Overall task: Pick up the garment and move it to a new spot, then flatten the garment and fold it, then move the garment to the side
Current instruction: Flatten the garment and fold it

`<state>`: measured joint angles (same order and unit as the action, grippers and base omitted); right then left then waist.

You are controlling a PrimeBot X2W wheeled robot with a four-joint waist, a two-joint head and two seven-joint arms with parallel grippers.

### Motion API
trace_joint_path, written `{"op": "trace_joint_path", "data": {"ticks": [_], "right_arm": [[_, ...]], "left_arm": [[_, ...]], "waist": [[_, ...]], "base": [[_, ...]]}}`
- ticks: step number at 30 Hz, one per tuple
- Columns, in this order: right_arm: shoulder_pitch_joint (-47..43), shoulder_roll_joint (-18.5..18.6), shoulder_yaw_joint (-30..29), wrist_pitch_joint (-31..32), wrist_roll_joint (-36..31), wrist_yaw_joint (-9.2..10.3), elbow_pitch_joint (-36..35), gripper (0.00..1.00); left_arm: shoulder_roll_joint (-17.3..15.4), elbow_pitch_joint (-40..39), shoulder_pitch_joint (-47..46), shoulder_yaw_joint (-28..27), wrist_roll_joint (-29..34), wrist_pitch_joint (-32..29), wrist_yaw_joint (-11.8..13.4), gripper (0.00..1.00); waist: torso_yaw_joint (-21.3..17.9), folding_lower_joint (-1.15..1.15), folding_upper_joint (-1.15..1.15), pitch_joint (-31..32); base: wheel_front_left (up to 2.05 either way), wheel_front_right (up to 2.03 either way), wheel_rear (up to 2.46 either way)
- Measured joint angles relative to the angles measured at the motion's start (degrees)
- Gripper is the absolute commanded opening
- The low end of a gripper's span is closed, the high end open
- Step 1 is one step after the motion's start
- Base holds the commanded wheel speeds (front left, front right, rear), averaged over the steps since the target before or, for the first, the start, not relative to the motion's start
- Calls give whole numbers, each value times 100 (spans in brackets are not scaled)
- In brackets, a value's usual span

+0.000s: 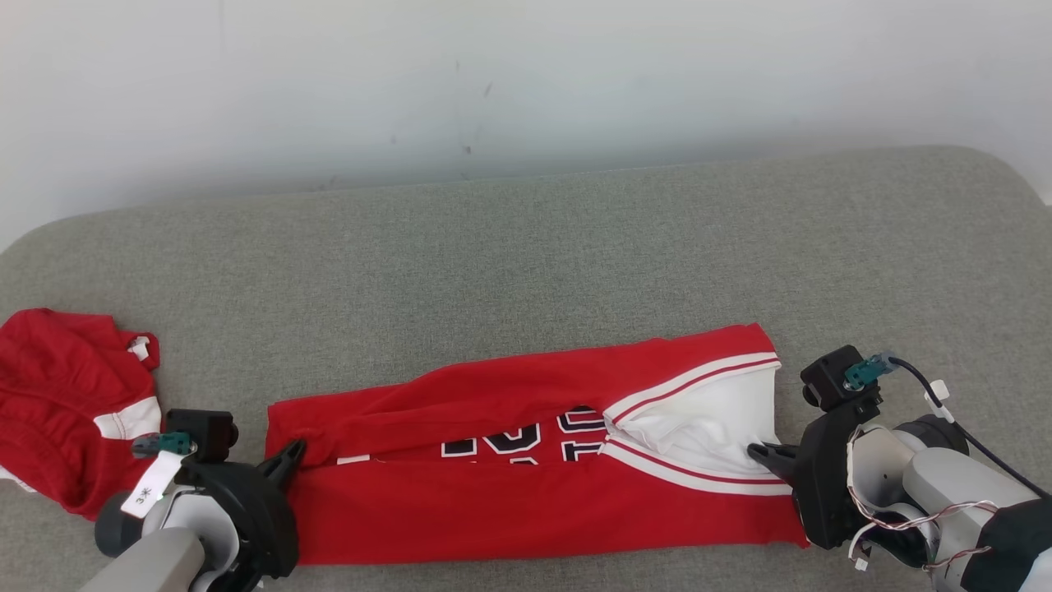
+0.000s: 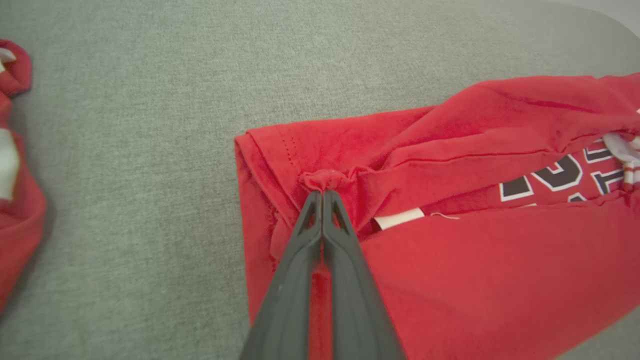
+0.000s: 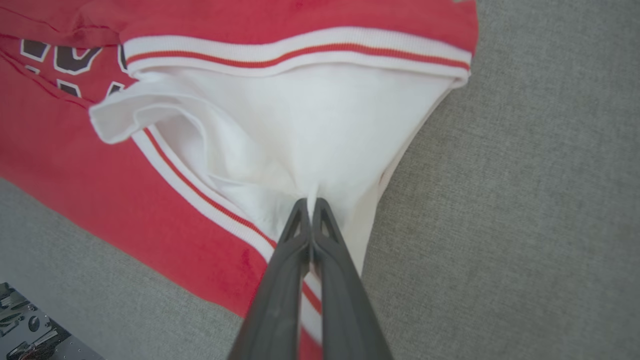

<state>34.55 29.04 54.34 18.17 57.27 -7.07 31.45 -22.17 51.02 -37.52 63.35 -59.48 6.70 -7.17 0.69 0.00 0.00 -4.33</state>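
Your left gripper (image 1: 292, 452), eight o'clock, and right gripper (image 1: 756, 450), four o'clock, are clamped tight on the garment (image 1: 526, 510) ends; likely stretching its fold flat.

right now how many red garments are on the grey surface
2. One folded garment lies across the middle, pinched at each end by the left gripper and right gripper. The crumpled garment sits at the far left, partly out of frame.

The head view looks down and forward across the grey worktop (image 1: 526, 247), taking in the whole red jersey (image 1: 534, 510). Both wrist views sit close, each facing one end of that jersey.
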Motion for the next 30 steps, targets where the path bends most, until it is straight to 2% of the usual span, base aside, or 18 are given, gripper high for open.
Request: {"op": "trace_joint_path", "data": {"ticks": [1, 2, 3, 8, 14, 19, 24, 30], "right_arm": [[1, 0, 3, 0, -8, 1, 7, 73], [1, 0, 2, -1, -21, 9, 13, 100], [0, 0, -7, -3, -22, 10, 15, 100], [-32, 79, -158, -90, 74, 10, -35, 100], [-428, 345, -506, -363, 489, 11, -502, 100], [-624, 659, -728, -713, 488, 314, -770, 100], [-867, 684, -894, -1076, 488, 584, -909, 100], [-1056, 679, -1017, -1421, 461, 886, -944, 100]], "left_arm": [[8, 27, 0, -3, 0, 21, 0, 13], [18, 57, 0, -8, 0, 51, 0, 63], [25, 83, -1, -9, 0, 60, 0, 100], [33, 169, -1, -8, 2, 170, 1, 100], [-145, 138, 225, -127, 1, 477, 71, 100], [-205, -99, 453, -269, 1, 673, 250, 100], [-250, -405, 681, -460, 1, 749, 538, 100], [-285, -958, 1103, -686, 64, 765, 1002, 100]], "waist": [[0, 0, 0, -2], [0, 0, 0, -2], [1, 0, 0, -2], [19, 0, 0, 67], [31, 0, 0, 201], [21, 0, 0, 287], [31, 0, 0, 356], [105, 0, 0, 424]], "base": [[0, 0, 0], [0, 0, 0], [0, 0, 0], [0, 0, 0], [0, 0, 0], [0, 0, 0], [0, 0, 0], [0, 0, 0]]}}
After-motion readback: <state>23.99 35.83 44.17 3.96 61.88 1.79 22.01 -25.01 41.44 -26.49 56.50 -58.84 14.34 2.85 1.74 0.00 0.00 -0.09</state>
